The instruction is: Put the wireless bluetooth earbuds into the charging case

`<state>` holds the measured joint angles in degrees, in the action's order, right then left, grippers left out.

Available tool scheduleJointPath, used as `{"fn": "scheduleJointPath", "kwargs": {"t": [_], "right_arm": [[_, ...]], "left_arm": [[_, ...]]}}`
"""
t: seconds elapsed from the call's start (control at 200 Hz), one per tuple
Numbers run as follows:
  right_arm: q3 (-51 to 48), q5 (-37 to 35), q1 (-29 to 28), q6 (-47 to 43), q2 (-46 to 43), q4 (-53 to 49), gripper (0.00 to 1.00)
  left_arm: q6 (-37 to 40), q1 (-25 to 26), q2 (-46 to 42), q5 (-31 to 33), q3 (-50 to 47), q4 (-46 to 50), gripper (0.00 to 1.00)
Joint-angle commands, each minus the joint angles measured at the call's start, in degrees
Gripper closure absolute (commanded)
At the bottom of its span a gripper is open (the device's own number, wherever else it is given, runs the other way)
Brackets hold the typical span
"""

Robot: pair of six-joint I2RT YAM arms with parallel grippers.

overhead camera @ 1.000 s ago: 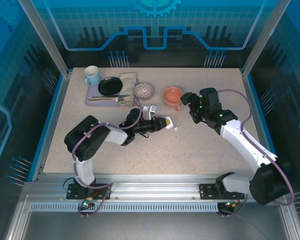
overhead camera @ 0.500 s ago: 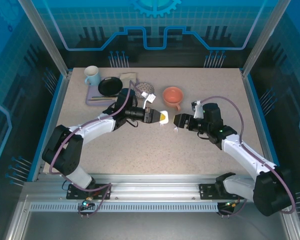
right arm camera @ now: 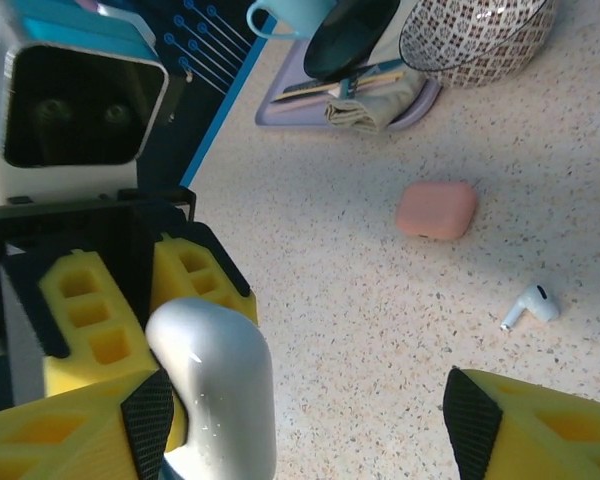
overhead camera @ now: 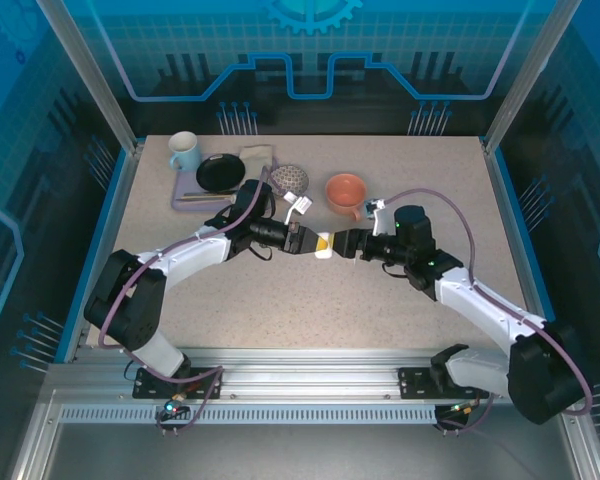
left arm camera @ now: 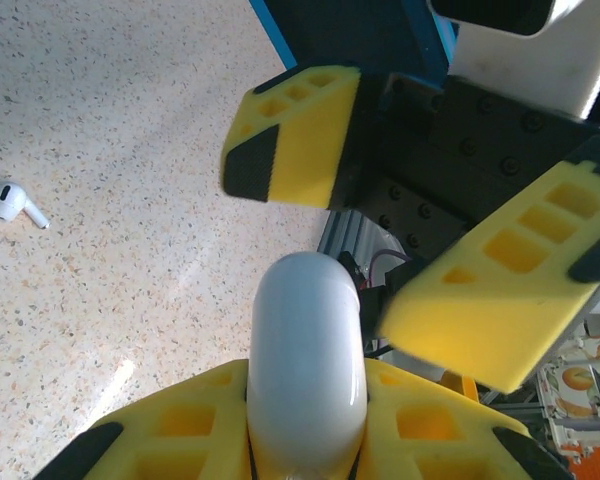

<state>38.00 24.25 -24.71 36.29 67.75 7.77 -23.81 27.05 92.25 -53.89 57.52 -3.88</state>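
Your left gripper (overhead camera: pixel 313 243) clamped on white charging case (left arm camera: pixel 305 360). Your right gripper (overhead camera: pixel 346 244) jaws apart at case's free end. White earbud (right arm camera: pixel 529 305) loose on table (overhead camera: pixel 280 300) near case.

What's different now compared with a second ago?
The right gripper swung down from beside the orange cup and moved left, so its open fingers now reach the tip of the white charging case. The left arm moved up, with the left gripper keeping the case clamped near mid-table. Nothing was let go. The cup and patterned bowl stayed put.
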Motion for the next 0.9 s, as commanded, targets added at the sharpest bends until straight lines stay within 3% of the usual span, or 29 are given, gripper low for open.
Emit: {"fn": "scheduleJointPath", "kwargs": {"t": [0.0, 0.16, 0.47, 0.685, 0.895], "right_arm": [[2.53, -0.11, -1.05, -0.95, 2.26, 0.93, 0.27], [2.26, -1.50, -0.57, -1.57, 4.73, -0.40, 0.30], [-4.40, -1.82, 5.71, -0.57, 1.77, -1.17, 0.33], [-5.35, 3.47, 6.80, 0.37, -4.86, -1.29, 0.33], [-5.28, 12.07, 6.82, -0.08, -4.77, 0.97, 0.36]], "left_arm": [[1.24, -0.33, -0.31, -2.01, 1.81, 1.09, 1.00], [1.56, -0.44, -0.78, -1.93, 1.79, 1.23, 1.00], [1.57, -1.00, -1.37, -1.66, 1.89, 0.62, 1.00], [1.31, -1.13, -0.60, -1.81, 2.23, -0.05, 1.00], [1.35, -1.13, 0.03, -2.71, 3.08, -0.05, 1.00]]}}
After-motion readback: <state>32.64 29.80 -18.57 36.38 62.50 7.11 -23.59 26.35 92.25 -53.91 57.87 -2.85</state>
